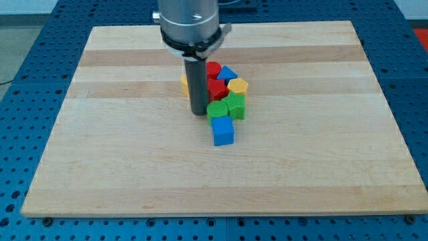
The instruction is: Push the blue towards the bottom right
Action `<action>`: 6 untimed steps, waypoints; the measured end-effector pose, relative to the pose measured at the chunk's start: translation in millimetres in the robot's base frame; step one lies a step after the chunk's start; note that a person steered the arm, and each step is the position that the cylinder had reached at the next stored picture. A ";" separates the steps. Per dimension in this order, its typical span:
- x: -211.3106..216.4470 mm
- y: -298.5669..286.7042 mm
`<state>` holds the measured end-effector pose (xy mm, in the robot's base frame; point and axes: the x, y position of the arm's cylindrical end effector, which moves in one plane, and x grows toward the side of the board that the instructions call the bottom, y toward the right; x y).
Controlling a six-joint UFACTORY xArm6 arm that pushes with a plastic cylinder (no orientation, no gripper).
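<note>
Jaws do not exist on this arm: it ends in a straight dark rod (198, 84), so nothing opens or closes and it holds nothing. My tip (198, 112) sits on the wooden board (100, 147), at the view's left edge of the block cluster, just beside the nearer green block (217, 110); I cannot tell whether they actually touch. The rod's grey metal housing (190, 23) fills the view's top centre.

Nearest the view's bottom is a blue block (223, 130), an upright rectangular piece with a bright top face and darker sides. It stands at the cluster's lower end, pressed against the green block above it and slightly to the view's right and below my tip. A second blue block (228, 72), more wedge-like, lies at the cluster's top right.

All blocks look like smooth painted pieces with matte faces. A second green block (237, 106) sits beside the first. Red blocks (215, 82) are stacked close together just right of the rod. A yellow block (238, 86) with angled facets touches the right green one, and another yellow piece (184, 83) peeks out left of the rod, mostly hidden. Pale striped planks make up the board, which rests on a blue perforated table (40, 40).
</note>
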<state>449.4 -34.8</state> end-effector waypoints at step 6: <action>76.5 160.9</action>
